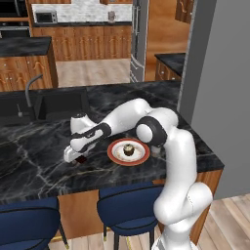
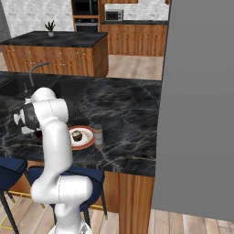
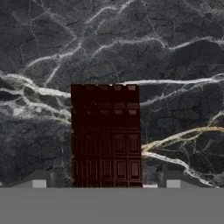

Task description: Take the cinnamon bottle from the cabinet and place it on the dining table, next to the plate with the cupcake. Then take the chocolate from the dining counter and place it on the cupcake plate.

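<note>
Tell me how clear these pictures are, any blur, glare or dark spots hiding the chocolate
Hand view: sharp, evenly lit, no glare; the chocolate shows its moulded squares against the veined dining counter, with the claw straddling it. Left base view: soft and low-detail; the plate and cupcake read clearly. Right base view: similarly soft; the cinnamon bottle is small but recognisable.

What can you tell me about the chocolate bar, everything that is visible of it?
The chocolate bar is a flat, dark brown rectangle, moulded into a grid of small raised squares with a slight shine. It lies flat on the black marble counter, among pale veins. In the hand view it sits between the two fingertips of the gripper, which stand apart on either side without visibly touching it. Its near end is cut off at the bottom of that view. In the left base view the gripper is low over the counter, left of the plate.
</note>
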